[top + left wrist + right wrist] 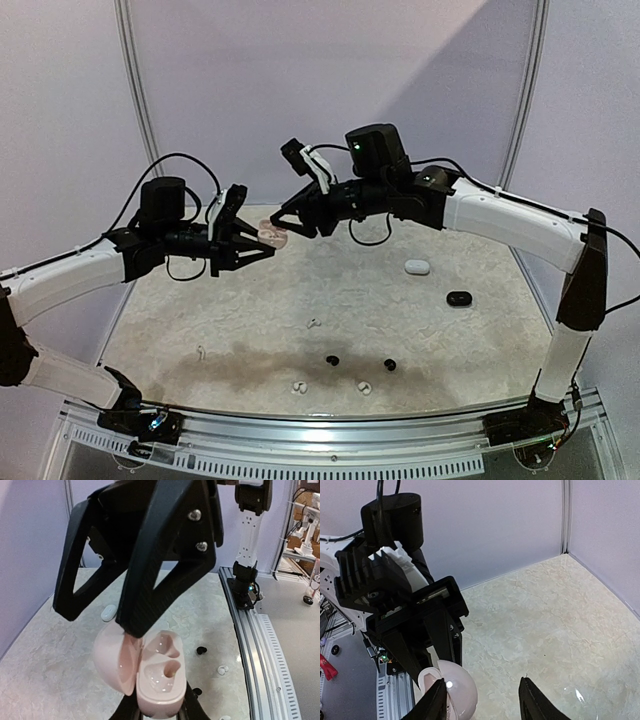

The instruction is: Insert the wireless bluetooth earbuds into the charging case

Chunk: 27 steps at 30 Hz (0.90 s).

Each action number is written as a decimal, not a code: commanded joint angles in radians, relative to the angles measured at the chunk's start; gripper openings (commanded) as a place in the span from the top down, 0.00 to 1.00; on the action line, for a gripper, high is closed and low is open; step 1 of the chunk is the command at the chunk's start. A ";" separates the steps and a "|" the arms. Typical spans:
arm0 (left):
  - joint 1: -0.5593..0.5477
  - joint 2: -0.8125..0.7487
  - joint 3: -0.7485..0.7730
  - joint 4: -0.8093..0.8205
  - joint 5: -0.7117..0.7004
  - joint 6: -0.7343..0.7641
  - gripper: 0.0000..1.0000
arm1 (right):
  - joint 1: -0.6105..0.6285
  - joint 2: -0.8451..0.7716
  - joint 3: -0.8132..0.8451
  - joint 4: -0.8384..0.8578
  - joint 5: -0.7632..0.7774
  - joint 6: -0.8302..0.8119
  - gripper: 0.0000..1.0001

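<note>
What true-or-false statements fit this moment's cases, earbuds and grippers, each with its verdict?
1. The left gripper holds a pink charging case with its lid open. True.
2. An earbud already sits in the pink charging case. False: both wells look empty.
3. Two black earbuds lie on the table. True.
4. The right gripper carries a white earbud. False: its jaws stand apart by the case's lid, with no earbud in them.
5. The pink charging case rests on the table. False: it is held up in the air between the two arms.
</note>
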 commanded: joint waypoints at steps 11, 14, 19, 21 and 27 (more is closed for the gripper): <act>-0.009 -0.030 -0.085 0.118 -0.190 -0.173 1.00 | -0.091 -0.040 0.035 -0.005 0.275 0.357 0.45; -0.008 -0.043 -0.113 0.146 -0.267 -0.197 1.00 | -0.090 -0.017 0.033 -0.144 0.465 0.446 0.48; -0.006 -0.071 -0.169 0.184 -0.372 -0.232 1.00 | -0.085 0.066 0.041 -0.327 0.545 0.600 0.53; -0.005 -0.080 -0.191 0.201 -0.402 -0.240 1.00 | -0.075 0.115 0.058 -0.378 0.552 0.624 0.53; -0.005 -0.108 -0.256 0.248 -0.477 -0.288 1.00 | -0.017 0.331 0.191 -0.481 0.509 0.494 0.50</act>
